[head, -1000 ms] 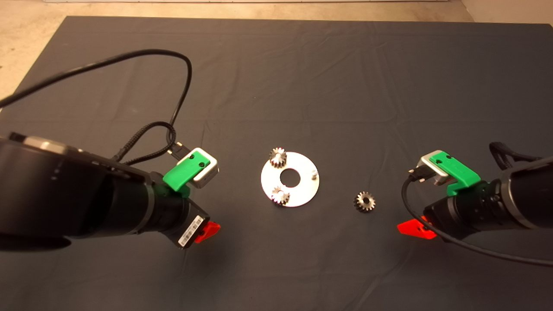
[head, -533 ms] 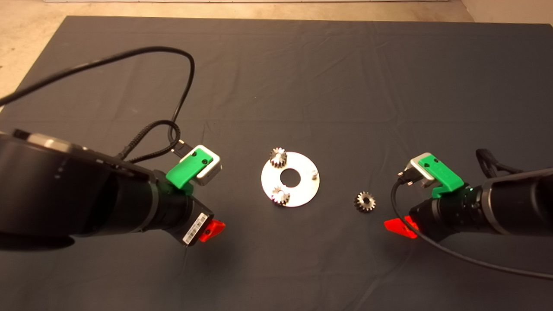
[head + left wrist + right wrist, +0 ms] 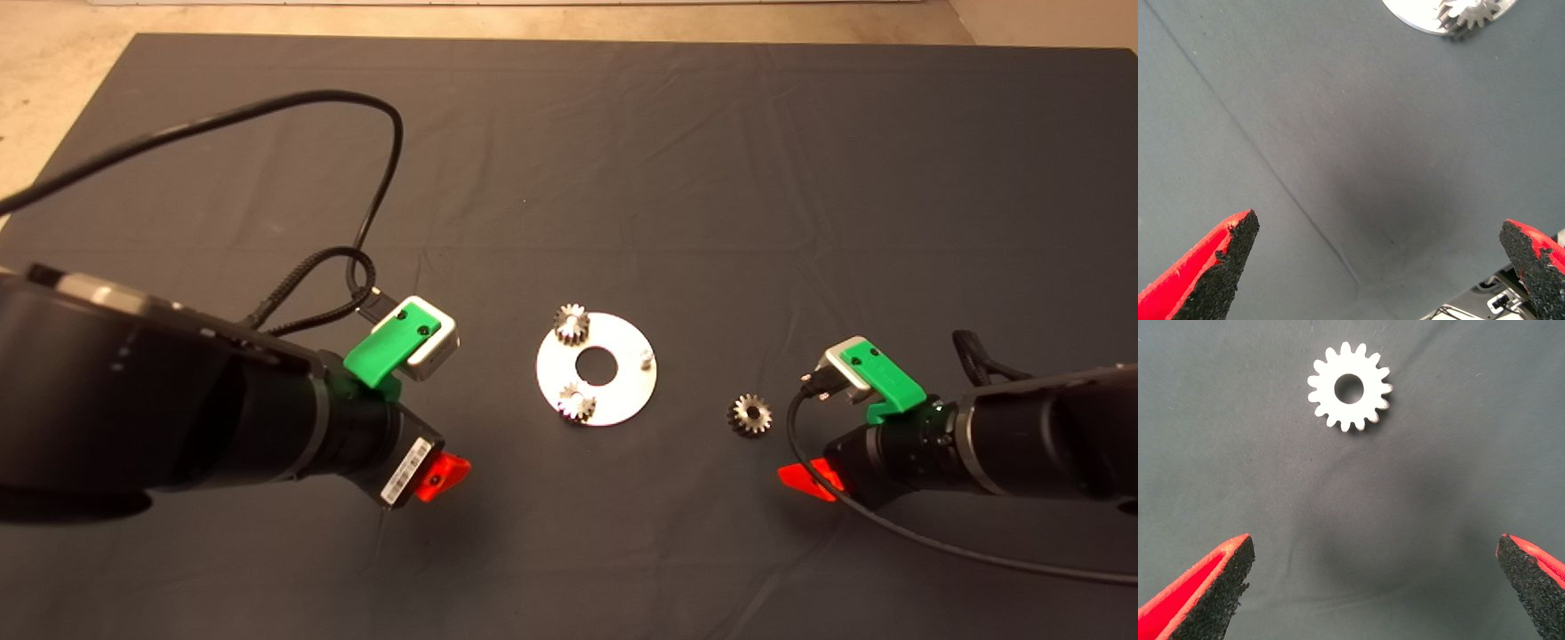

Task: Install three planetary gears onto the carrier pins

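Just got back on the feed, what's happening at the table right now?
Two planetary gears sit on the carrier disc; one pin is bare. The third gear lies on the mat to its right. The right gripper, jaws open and empty, is just beside that loose gear. The left gripper, also open, waits left of the disc.

Bright, polished metal disc (image 3: pixel 622 391) and toothed metal gears (image 3: pixel 751 414) on the bench's matt, creased dark cloth mat (image 3: pixel 622 178); rough black pads (image 3: pixel 1215 587) line glossy red plastic fingers.

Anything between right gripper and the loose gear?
Nothing: bare mat between right gripper and loose gear, per right wrist view.
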